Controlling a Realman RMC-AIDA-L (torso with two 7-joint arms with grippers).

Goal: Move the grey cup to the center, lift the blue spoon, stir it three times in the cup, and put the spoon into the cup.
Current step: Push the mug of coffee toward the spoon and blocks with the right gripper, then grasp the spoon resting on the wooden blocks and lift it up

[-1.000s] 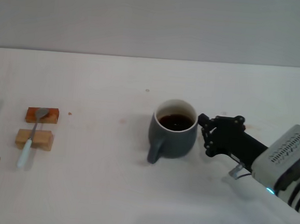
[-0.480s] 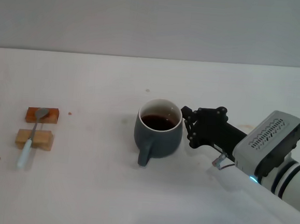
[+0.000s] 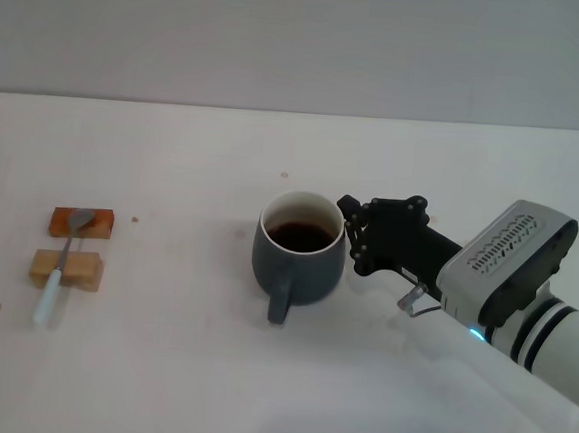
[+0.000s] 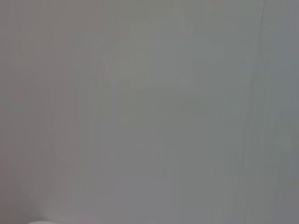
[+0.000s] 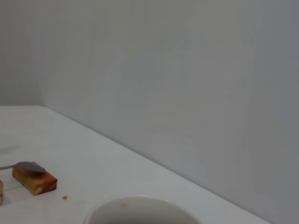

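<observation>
The grey cup (image 3: 301,263) stands near the middle of the white table, handle toward me, with dark liquid inside. Its pale rim also shows in the right wrist view (image 5: 140,207). My right gripper (image 3: 350,234) is shut, with its black fingers against the cup's right side. The blue spoon (image 3: 60,264) lies at the far left, its metal bowl on an orange-brown block (image 3: 81,223) and its pale handle across a tan block (image 3: 66,268). The spoon's bowl also shows in the right wrist view (image 5: 28,166). My left gripper is out of view.
The white table (image 3: 157,367) ends at a grey wall behind. The orange-brown block also shows in the right wrist view (image 5: 35,179). The left wrist view shows only grey wall. My right arm's white body (image 3: 524,295) reaches in from the lower right.
My right gripper has moved left with the cup at its fingers; the cup has slid left toward the table's middle. The spoon and blocks have not moved.
</observation>
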